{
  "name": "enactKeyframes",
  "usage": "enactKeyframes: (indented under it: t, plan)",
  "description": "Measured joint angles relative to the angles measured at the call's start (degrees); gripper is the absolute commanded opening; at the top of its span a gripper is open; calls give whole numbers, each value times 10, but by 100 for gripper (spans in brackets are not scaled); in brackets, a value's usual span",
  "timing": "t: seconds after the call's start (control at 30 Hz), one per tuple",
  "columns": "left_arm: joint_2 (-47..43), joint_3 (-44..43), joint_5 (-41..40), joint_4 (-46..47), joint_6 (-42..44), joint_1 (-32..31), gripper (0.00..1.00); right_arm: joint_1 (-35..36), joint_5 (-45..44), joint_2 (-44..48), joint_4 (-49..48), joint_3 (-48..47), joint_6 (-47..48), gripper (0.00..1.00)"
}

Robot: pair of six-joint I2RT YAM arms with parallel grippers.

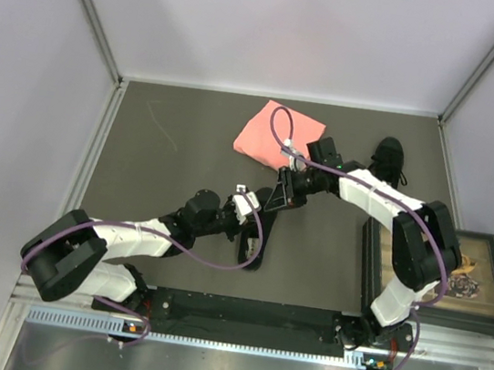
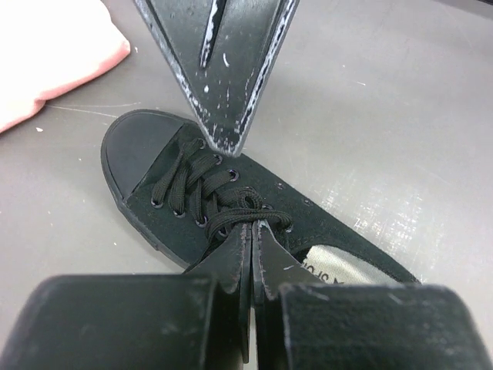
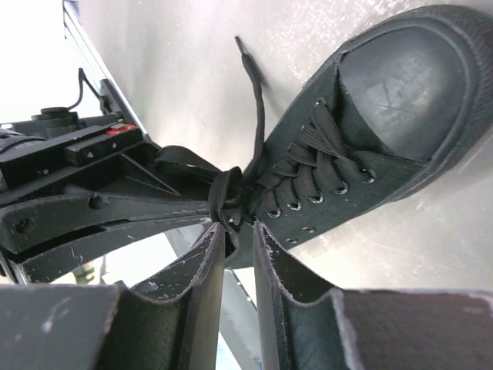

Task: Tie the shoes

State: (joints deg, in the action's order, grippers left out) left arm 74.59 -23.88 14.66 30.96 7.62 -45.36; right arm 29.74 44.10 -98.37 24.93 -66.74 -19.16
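Note:
One black shoe (image 1: 253,248) lies mid-table with its toe towards the back; its laces (image 2: 192,185) and pale insole (image 2: 339,266) show in the left wrist view. The other shoe (image 1: 389,157) lies at the back right, untouched. My left gripper (image 2: 253,225) is shut at the top of the lacing, with a lace strand pinched at its tips. My right gripper (image 3: 237,230) stands slightly open with the lace knot (image 3: 227,196) just beyond its tips and nothing between its fingers. In the top view the two grippers meet tip to tip over that shoe, left (image 1: 260,213) and right (image 1: 274,200). A loose lace end (image 3: 250,85) trails on the table.
A pink folded cloth (image 1: 277,132) lies behind the grippers at the back centre. A dark framed tray (image 1: 464,280) stands at the right edge beside the right arm's base. Metal rails and pale walls close in the grey table on three sides.

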Motion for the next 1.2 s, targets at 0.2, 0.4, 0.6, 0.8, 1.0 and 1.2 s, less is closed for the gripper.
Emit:
enactKeyframes:
  t: [0.2,0.4,0.6,0.8,1.0,1.2]
  plan:
    - [0,0,5,4,5,0,0,0,23,-23,-13,0,-26,26]
    - [0,0,8,4,10,0,0,0,37,-45,-17,0,-42,26]
    - [0,0,9,4,11,0,0,2,48,-52,-24,0,-52,26]
    - [0,0,10,4,13,0,0,5,56,-61,-28,0,-61,26]
    - [0,0,10,4,14,0,0,6,61,-62,-28,0,-64,26]
    - [0,0,10,4,16,0,0,10,67,-64,-29,0,-67,26]
